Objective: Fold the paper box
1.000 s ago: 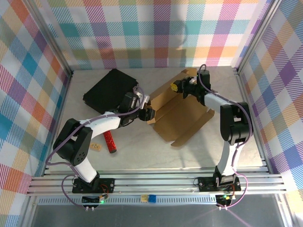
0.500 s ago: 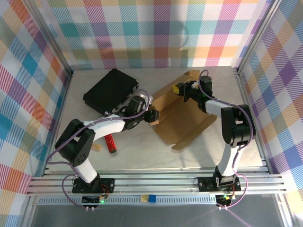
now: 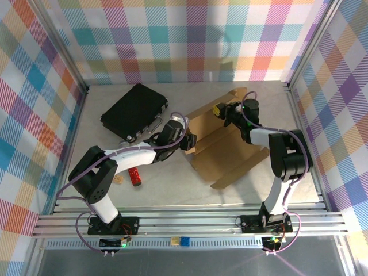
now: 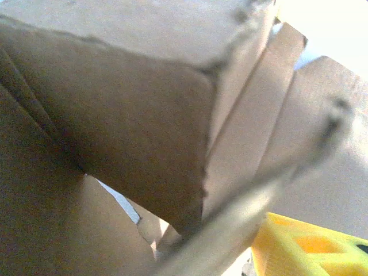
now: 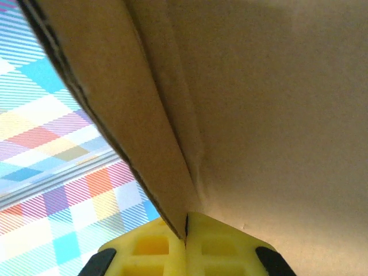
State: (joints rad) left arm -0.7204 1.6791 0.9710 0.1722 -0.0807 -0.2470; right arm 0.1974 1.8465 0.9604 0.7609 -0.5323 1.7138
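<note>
Box (image 3: 227, 150) on tabletop (image 3: 172, 184), toward 3 o'clock. Pinched shut on its 12 o'clock flap: right end effector (image 3: 218, 109). At its 9 o'clock edge: left end effector (image 3: 188, 141), partly open.

Enclosure: plaid-patterned walls (image 3: 190, 40) stand on the left, far and right sides. Work surface: pale tabletop (image 3: 172, 190). Aluminium rails (image 3: 190, 221) span the near edge. Illumination: bright, even.
</note>
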